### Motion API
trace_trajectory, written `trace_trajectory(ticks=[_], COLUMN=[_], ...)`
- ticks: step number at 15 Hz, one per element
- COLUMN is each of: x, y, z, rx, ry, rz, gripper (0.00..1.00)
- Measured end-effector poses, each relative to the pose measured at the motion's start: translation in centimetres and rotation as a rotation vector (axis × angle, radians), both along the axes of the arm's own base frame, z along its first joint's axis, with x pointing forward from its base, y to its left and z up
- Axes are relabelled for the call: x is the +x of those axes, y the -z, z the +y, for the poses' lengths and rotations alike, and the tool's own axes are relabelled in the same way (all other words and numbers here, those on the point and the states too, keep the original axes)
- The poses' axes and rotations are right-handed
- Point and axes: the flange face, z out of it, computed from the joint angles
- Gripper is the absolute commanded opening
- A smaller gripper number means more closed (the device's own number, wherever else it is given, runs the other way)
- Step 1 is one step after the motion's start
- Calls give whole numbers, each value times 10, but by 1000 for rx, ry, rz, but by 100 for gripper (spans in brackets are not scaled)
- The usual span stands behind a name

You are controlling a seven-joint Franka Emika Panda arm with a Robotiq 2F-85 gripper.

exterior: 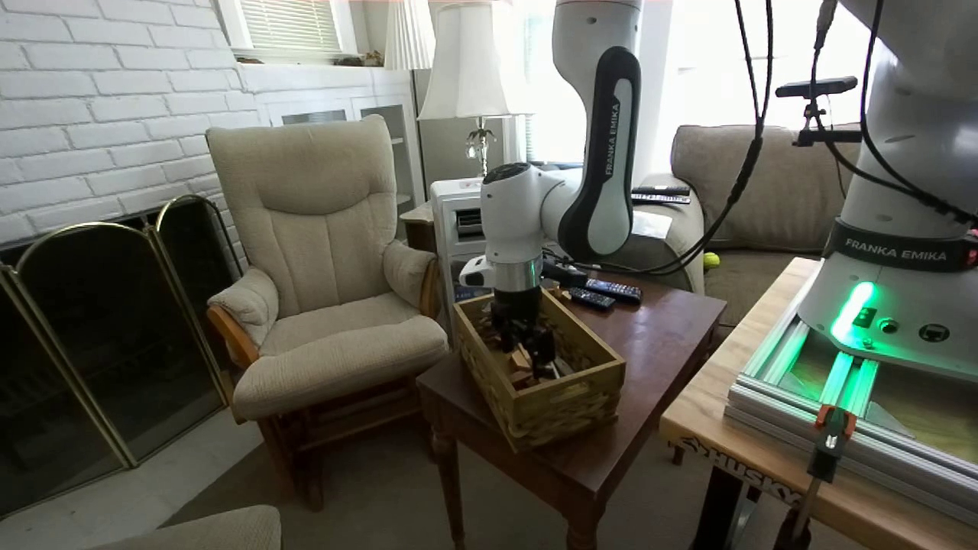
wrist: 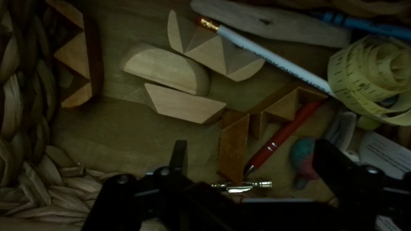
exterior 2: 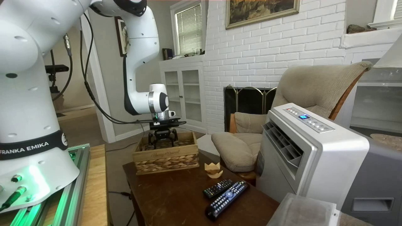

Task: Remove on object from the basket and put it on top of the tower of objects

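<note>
Gripper (exterior 2: 163,145): pointing down, its two fingers spread wide, holding nothing.
Basket (exterior 2: 166,162): around and below the gripper's fingers, on the table (exterior 2: 169,201), in both exterior views.
Stacked wooden pieces (exterior 2: 213,167): on the table, right of the gripper in an exterior view, a spiky piece uppermost.
Two remotes (exterior 2: 228,199): farther right of the gripper there, on the same table.
Zigzag block (wrist: 77,57): in the basket, well left of both fingertips in the wrist view.
Half-round block (wrist: 163,65): higher in that view than the left-side fingertip.
Trapezoid block (wrist: 186,104): just below the half-round one, closer to that fingertip.
Crown-shaped block (wrist: 208,53): above the gap between the fingertips, toward its left.
Brown blocks (wrist: 234,147): seen between the fingertips.
Red pen (wrist: 273,142): seen between them as well, slanting.
Tape measure (wrist: 353,73): loosely rolled, above and right of both fingertips.
</note>
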Motion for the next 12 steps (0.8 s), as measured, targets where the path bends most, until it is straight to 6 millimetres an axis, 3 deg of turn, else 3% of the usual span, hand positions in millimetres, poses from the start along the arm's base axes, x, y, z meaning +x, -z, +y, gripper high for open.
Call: trace_trajectory(ticks=[8,9,12], x=[-8,-9,-11], y=[18,20,24], z=[0,0,2], rx=[-17,-19,-25], ry=[1,-2,-9], rz=[-4,-4,-10], gripper=[100,82,59])
